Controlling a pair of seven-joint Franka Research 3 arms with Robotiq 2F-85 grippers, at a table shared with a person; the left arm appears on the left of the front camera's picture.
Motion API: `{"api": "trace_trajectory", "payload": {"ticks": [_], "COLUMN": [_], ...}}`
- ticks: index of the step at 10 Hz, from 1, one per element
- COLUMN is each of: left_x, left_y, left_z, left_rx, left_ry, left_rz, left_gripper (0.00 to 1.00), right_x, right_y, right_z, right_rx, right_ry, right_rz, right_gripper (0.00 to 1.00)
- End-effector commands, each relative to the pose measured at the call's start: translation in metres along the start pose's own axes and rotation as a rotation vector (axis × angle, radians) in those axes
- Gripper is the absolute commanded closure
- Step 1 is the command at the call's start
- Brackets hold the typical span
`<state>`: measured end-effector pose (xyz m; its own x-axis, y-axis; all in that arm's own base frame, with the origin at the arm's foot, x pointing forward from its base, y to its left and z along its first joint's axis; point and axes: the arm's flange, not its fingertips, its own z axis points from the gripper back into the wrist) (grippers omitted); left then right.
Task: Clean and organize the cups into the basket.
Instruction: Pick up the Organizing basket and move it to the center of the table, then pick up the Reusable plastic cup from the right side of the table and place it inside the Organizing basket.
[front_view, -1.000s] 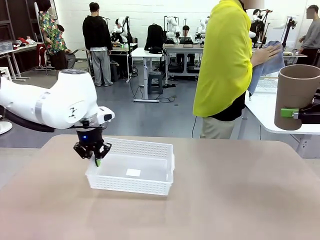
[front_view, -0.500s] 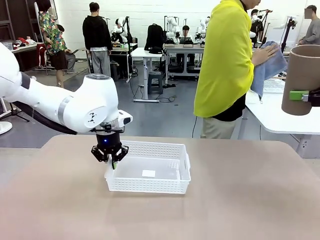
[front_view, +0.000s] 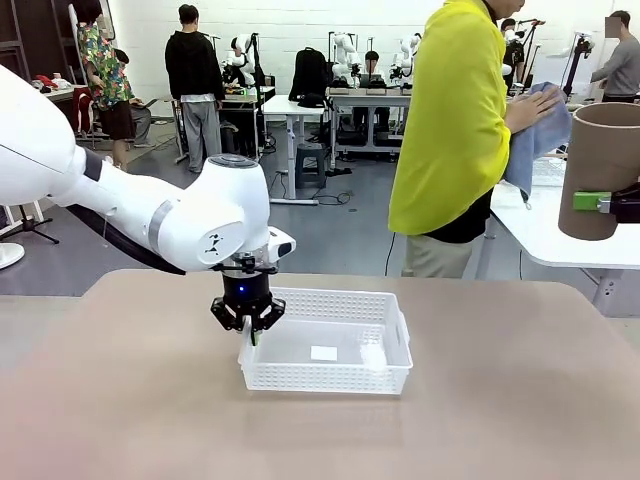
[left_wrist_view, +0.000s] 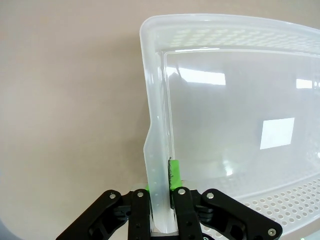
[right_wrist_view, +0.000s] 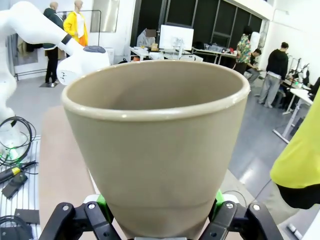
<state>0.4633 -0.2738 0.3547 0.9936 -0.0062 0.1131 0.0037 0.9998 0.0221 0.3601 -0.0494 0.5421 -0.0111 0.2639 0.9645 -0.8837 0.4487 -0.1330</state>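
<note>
The white perforated basket (front_view: 326, 378) sits on the tan table, nothing in it but a small label on its floor. My left gripper (front_view: 247, 325) is shut on the basket's left end wall, one finger inside and one outside. In the left wrist view that gripper (left_wrist_view: 161, 192) pinches the translucent wall (left_wrist_view: 155, 125), and a green pad (left_wrist_view: 174, 173) shows on the inner side. A taupe-brown cup (front_view: 602, 160) hangs upright in the air at the far right edge, clamped by my right gripper (front_view: 606, 204). From the right wrist camera, the cup (right_wrist_view: 155, 150) stands mouth up between the gripper's (right_wrist_view: 160, 222) green pads.
A person in a yellow top (front_view: 450, 120) stands beyond the far edge, turned toward a white side table (front_view: 555, 240), hands on a blue cloth (front_view: 540, 135). Bare tan tabletop (front_view: 500, 420) lies right of and in front of the basket.
My left gripper has dragged the basket to the right across the table, toward the middle. The cup in my right gripper has shifted slightly at the right edge.
</note>
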Motion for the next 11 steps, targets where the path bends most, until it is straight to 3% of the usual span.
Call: {"api": "trace_trajectory", "payload": {"ticks": [1, 4, 5, 7, 8, 11], "left_x": [-0.003, -0.005, -0.006, -0.006, -0.006, -0.006], "left_y": [-0.015, 0.000, -0.011, -0.011, -0.011, -0.011], "left_z": [-0.003, 0.011, 0.003, 0.003, 0.003, 0.003], "left_rx": [0.032, -0.011, -0.006, -0.006, -0.006, -0.006], "left_ry": [-0.022, -0.057, -0.006, -0.006, -0.006, -0.006], "left_rz": [-0.006, -0.002, -0.022, -0.022, -0.022, -0.022], "left_gripper": [1.00, 1.00, 1.00, 1.00, 1.00, 1.00], "right_x": [-0.002, -0.002, -0.002, -0.002, 0.000, 0.043], "right_y": [0.000, 0.000, 0.000, 0.000, 0.000, 0.048], "right_z": [-0.001, -0.001, -0.001, -0.001, 0.000, -0.129], "right_rx": [-0.003, -0.003, -0.003, -0.003, 0.000, 0.162], "right_ry": [0.004, 0.004, 0.004, 0.004, 0.000, 0.348], "right_rz": [0.018, 0.018, 0.018, 0.018, 0.001, 0.179], "right_gripper": [1.00, 1.00, 1.00, 1.00, 0.19, 0.19]}}
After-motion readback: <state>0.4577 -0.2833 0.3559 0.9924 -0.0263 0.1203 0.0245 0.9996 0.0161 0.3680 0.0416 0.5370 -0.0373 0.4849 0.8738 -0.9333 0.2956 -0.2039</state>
